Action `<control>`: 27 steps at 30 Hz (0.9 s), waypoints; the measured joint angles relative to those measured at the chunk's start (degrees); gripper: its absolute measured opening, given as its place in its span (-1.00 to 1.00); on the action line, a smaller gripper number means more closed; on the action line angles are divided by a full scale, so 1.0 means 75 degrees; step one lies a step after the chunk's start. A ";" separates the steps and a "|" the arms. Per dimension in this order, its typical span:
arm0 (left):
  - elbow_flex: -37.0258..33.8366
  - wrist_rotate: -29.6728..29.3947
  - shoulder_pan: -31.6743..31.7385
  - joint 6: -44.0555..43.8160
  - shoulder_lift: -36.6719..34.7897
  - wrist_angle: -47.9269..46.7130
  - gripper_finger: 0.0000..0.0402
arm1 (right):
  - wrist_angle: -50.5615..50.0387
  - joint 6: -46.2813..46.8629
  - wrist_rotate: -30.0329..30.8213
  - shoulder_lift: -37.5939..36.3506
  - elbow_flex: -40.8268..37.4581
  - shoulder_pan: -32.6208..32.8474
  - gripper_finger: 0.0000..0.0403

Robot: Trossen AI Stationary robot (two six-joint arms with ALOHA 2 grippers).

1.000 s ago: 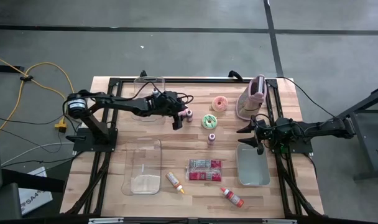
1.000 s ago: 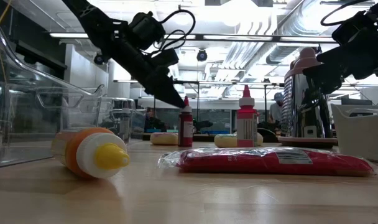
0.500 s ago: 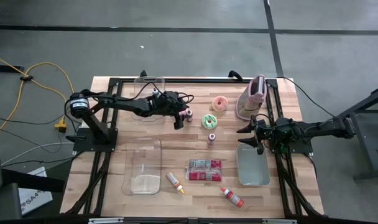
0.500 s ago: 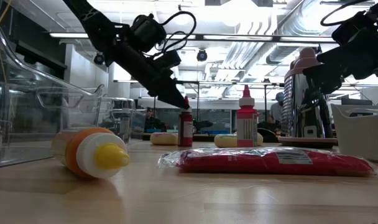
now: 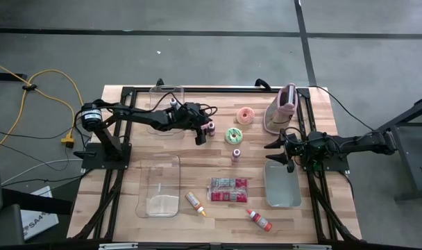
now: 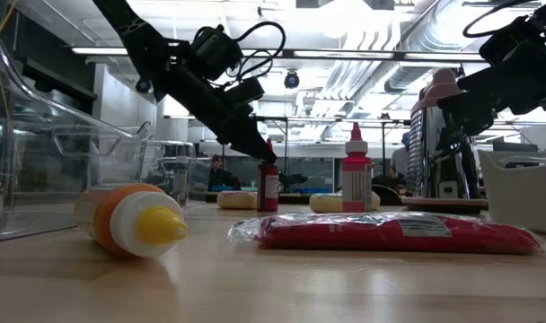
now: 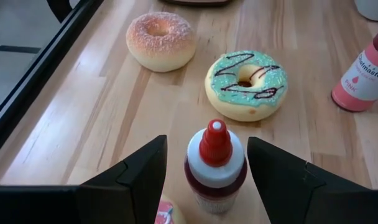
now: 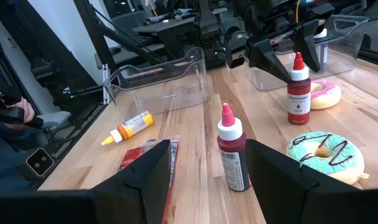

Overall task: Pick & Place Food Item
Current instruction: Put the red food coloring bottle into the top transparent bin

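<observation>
A small dark-red sauce bottle (image 7: 215,163) with a red cap stands upright on the wooden table, also seen as the bottle (image 5: 211,128) in the high view. My left gripper (image 7: 206,143) is open, one finger on either side of the bottle's cap, touching nothing. It slants down from the table's left (image 6: 259,152). Just beyond the bottle lie a green-iced donut (image 7: 246,84) and a sugared tan donut (image 7: 161,38). My right gripper (image 5: 275,154) waits open at the table's right, above a grey bin (image 5: 282,186).
A second red bottle (image 5: 236,154) stands near the middle. Two clear tubs (image 5: 161,186) (image 5: 166,104) sit on the left. A red packet (image 5: 228,189), a yellow-capped bottle (image 5: 196,203) and another bottle (image 5: 258,220) lie near the front. A pink-topped appliance (image 5: 282,111) stands far right.
My left gripper has crept a little lower and toward the small dark-red bottle, staying open; its fingertips now flank the cap. The bottle has not moved.
</observation>
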 joint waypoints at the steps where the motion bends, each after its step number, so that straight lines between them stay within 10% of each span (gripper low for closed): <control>1: 0.0000 0.0000 0.0000 -0.0005 0.0000 0.0006 0.07 | 0.0000 0.0000 0.0001 0.0000 -0.0001 -0.0002 -0.04; 27: 0.0000 -0.0012 0.0000 -0.0005 0.0000 -0.0005 -0.41 | 0.0000 0.0002 0.0003 0.0000 -0.0002 0.0000 -0.04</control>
